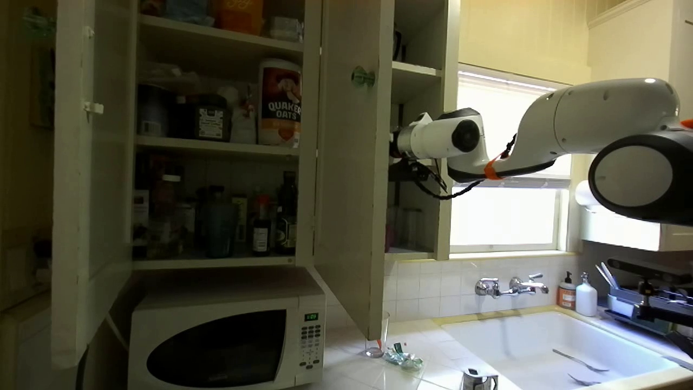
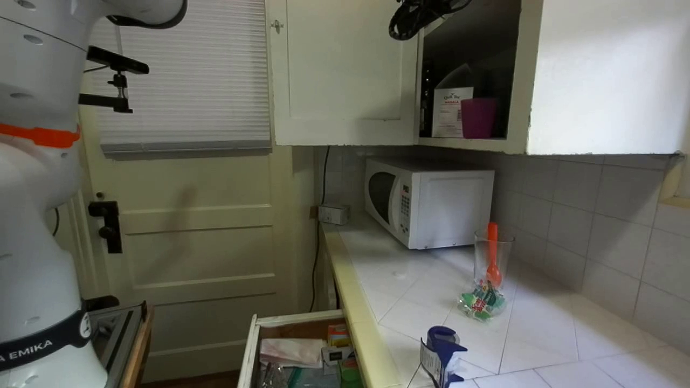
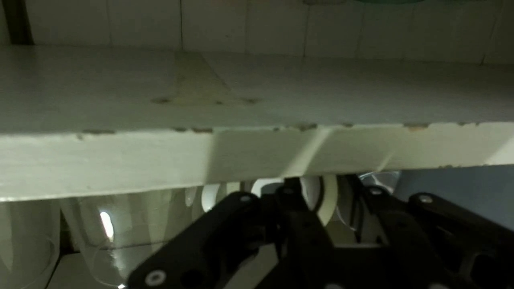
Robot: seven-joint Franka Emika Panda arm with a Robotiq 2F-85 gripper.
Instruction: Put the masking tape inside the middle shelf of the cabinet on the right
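Masking tape: took the pale ring at lower centre of the wrist view for it, just under the front edge of the likely middle shelf in the frame, and judged it being set on top. Expected light weight, a stiff core, little risk of breaking, dry rather than slippery sides, and a readiness to roll on edge. Favoured a hold across the ring's wall or on its flat faces. At the gripper, saw fingers narrowly apart with the ring showing between; could not tell whether gripped.

In the narrow cabinet, right of centre in an exterior view, found clear glasses above the board, lower left in the wrist view; at upper right in an exterior view, a white box and a purple cup. In the wide cabinet, to the left, saw an oats canister and bottles. In the drawer, bottom centre, noted a folded cloth; in a clear tumbler, lower right, an orange spoon.
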